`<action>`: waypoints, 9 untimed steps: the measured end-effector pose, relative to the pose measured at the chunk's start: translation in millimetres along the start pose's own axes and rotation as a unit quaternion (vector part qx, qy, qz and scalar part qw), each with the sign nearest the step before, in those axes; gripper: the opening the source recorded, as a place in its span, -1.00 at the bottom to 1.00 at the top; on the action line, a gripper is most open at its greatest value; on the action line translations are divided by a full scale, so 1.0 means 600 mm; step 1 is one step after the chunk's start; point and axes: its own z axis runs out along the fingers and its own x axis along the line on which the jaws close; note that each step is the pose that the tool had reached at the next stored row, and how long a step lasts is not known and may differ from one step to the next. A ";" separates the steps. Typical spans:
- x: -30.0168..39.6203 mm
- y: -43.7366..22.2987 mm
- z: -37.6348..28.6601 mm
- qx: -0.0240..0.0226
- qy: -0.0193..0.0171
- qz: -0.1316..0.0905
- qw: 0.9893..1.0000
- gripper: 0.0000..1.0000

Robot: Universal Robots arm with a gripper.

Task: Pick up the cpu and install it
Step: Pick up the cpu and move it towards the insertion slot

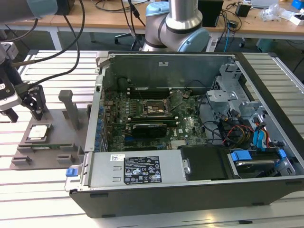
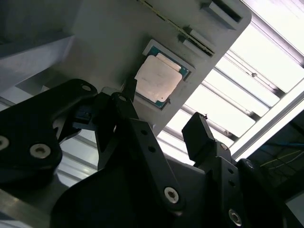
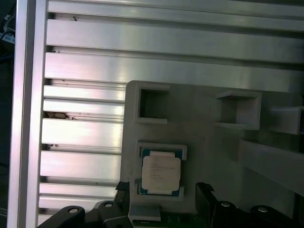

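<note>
While the gripper [image 1: 23, 114] hangs released and empty above the cpu [image 1: 38, 132], seated in its grey holder [image 1: 57, 128] on the exterior view's left, I'd straddle it squarely and descend level.

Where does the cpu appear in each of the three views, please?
Exterior view: the cpu lies in the grey holder at the exterior view's left, outside the computer case, near the gripper.
First wrist view: the cpu sits in the holder's recess, just beyond the black fingers.
Second wrist view: the cpu sits in that same recess, beyond the fingers.
Shared landmark: the grey holder.
</note>
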 end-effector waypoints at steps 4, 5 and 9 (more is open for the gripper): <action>0.000 0.000 0.004 0.000 0.000 0.000 1.000 0.33; 0.000 0.000 0.005 0.000 0.000 0.000 1.000 0.33; 0.000 0.000 0.012 0.000 0.000 0.000 1.000 0.33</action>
